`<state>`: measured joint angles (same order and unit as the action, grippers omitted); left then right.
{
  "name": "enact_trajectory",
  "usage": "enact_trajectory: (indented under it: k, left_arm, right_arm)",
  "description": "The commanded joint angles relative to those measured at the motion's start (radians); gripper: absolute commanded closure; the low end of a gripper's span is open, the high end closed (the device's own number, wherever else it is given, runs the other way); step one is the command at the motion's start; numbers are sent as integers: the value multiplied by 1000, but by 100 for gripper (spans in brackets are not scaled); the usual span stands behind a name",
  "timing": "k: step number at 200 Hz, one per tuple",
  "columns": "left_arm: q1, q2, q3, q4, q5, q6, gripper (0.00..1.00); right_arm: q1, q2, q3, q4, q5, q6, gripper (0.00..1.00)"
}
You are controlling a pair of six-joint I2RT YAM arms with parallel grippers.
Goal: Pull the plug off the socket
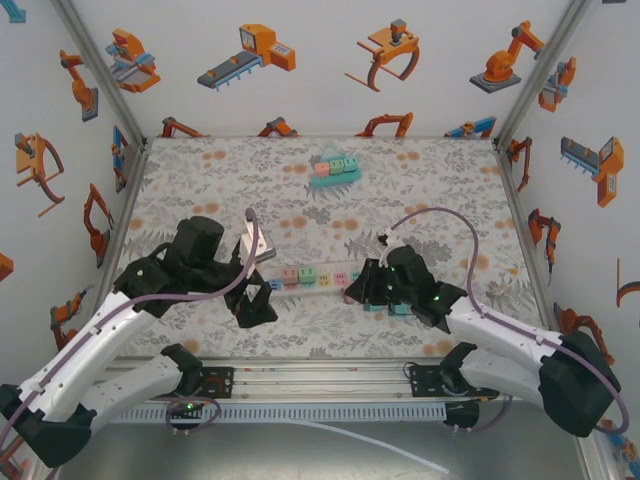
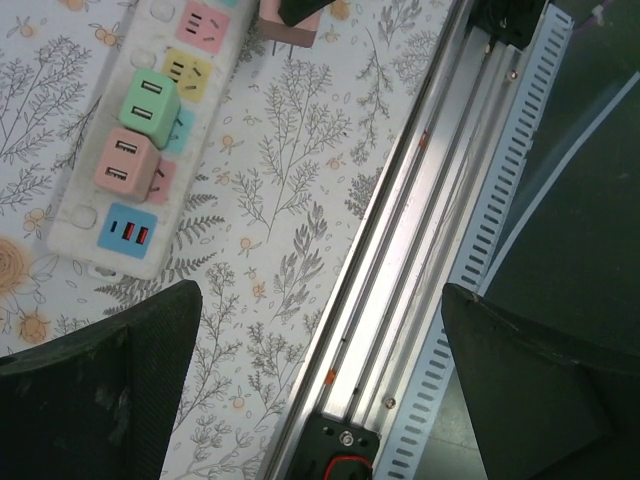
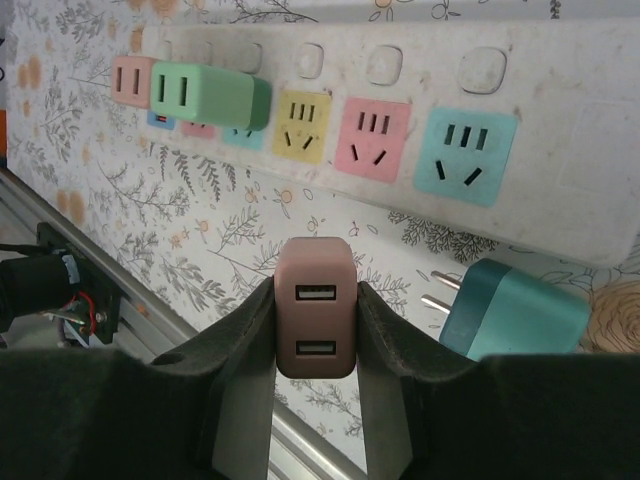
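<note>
Slippage is the chief hazard here: the mauve plug [image 3: 315,320] is pinched by its smooth side faces in the right end effector [image 3: 315,295], clear of the power strip [image 3: 560,90] and held above the counter [image 3: 150,200] just in front of it. Only a narrow band of each side is covered by the pads, so a quick swing or a slight loosening could let the plug be dropped. A fall from this spot would likely end on the teal plug [image 3: 520,315], which lies loose on the counter beside the strip with its prongs exposed, or back on the open sockets.

A second risk is judged to come from the crowding of the arms. The left end effector [image 2: 320,300] is spread wide and holds nothing; it hangs over the counter and the near rail [image 2: 420,250], just off the end of the strip. The strip is not pressed down by it. If the green plug [image 3: 205,95] or the pink plug [image 3: 132,80], both seated in the strip, is pulled next, the whole strip could be lifted or dragged along rather than released.

Contact between the two end effectors is also possible, since they are seen near each other in the top view, and a careless retreat by the right arm could knock the strip askew
</note>
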<state>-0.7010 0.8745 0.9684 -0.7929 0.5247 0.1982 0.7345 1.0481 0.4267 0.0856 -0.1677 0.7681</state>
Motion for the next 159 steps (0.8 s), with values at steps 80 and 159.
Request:
enact_trajectory:
  k: [80, 159]
  left_arm:
    - [-12, 36, -16, 32, 0, 36, 3]
    - [-16, 9, -46, 53, -39, -13, 3]
  right_arm:
    - [-2, 251, 33, 194, -64, -10, 74]
    - [2, 204, 27, 123, -17, -15, 56]
